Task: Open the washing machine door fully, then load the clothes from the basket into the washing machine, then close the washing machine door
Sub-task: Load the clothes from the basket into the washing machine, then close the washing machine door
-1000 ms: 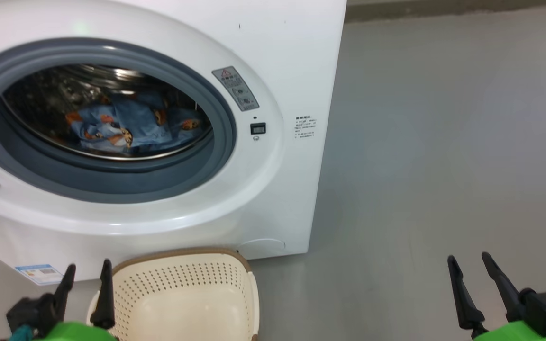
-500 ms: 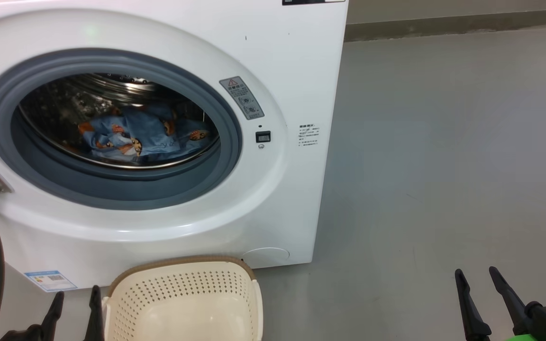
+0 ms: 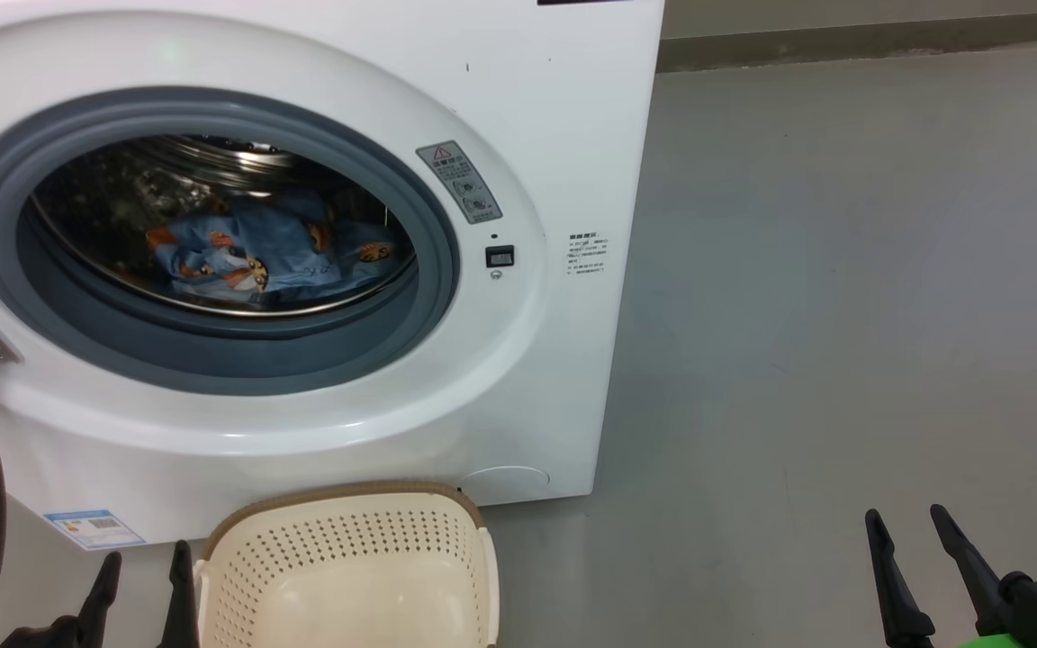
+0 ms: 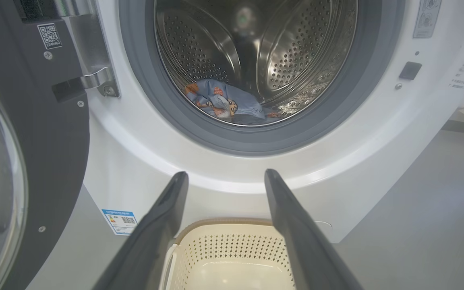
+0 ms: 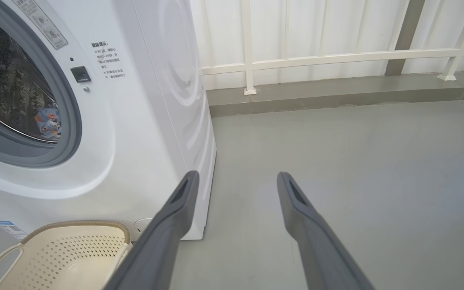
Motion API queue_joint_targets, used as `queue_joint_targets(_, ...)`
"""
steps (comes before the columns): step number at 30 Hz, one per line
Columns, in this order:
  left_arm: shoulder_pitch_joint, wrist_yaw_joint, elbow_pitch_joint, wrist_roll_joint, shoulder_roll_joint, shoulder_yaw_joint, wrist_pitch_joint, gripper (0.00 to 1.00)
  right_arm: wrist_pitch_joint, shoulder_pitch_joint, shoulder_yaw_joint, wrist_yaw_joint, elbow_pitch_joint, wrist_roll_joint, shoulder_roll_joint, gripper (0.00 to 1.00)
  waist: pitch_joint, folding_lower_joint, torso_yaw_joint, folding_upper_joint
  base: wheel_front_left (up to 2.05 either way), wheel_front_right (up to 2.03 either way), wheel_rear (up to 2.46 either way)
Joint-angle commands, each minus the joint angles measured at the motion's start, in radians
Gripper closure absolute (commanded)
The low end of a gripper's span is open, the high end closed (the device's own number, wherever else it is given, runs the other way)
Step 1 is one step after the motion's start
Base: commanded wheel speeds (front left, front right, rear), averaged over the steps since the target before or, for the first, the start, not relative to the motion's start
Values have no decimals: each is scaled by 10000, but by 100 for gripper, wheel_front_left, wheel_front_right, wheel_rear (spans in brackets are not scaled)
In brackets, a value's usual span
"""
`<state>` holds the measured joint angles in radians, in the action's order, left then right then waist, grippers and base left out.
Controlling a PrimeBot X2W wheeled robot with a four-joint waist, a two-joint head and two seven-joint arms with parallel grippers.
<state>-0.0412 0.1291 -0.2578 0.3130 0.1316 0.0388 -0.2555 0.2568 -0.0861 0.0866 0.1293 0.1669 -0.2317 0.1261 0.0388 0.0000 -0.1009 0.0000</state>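
Observation:
The white washing machine point(image 3: 563, 135) stands with its round black door point(image 4: 54, 133) swung wide to the left. Light blue clothes point(image 3: 257, 252) with bear prints lie low in the steel drum point(image 4: 296, 52). On the floor before the machine sits the cream basket point(image 3: 347, 576), nothing inside it that I can see. My left gripper point(image 3: 145, 562) is open just left of the basket, and its fingers point(image 4: 167, 213) frame the basket's far rim. At the lower right, over bare floor, my right gripper point(image 3: 906, 531) is open and holds nothing.
Grey floor point(image 3: 843, 315) spreads out to the right of the machine. A low kerb with a white railing point(image 5: 336, 58) runs behind it. The open door juts out at the far left, close to my left arm.
The head camera has tilted up a little, so both grippers sit lower in view. The clothes, basket and door stay as they were.

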Motion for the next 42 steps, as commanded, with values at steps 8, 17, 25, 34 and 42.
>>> queue_joint_targets(8,299,16,308,-129,106,439,-63,0,49,91,-147,14,-332,-78,140,0,141,0,49,0,0,0,0)
queue_joint_targets(17,333,16,310,-242,49,562,-63,0,49,139,-138,14,-345,-50,123,0,241,0,120,0,-59,59,0)
queue_joint_targets(25,310,16,420,-73,148,403,-63,0,49,154,-170,14,-339,-63,129,0,241,0,137,0,-142,142,0)
queue_joint_targets(34,208,16,578,7,217,274,-63,0,49,101,-178,14,-332,-71,145,0,186,0,202,0,-49,49,0)
queue_joint_targets(42,180,16,615,20,181,205,-63,0,49,92,-215,14,-319,-74,201,0,113,0,386,0,0,0,0)
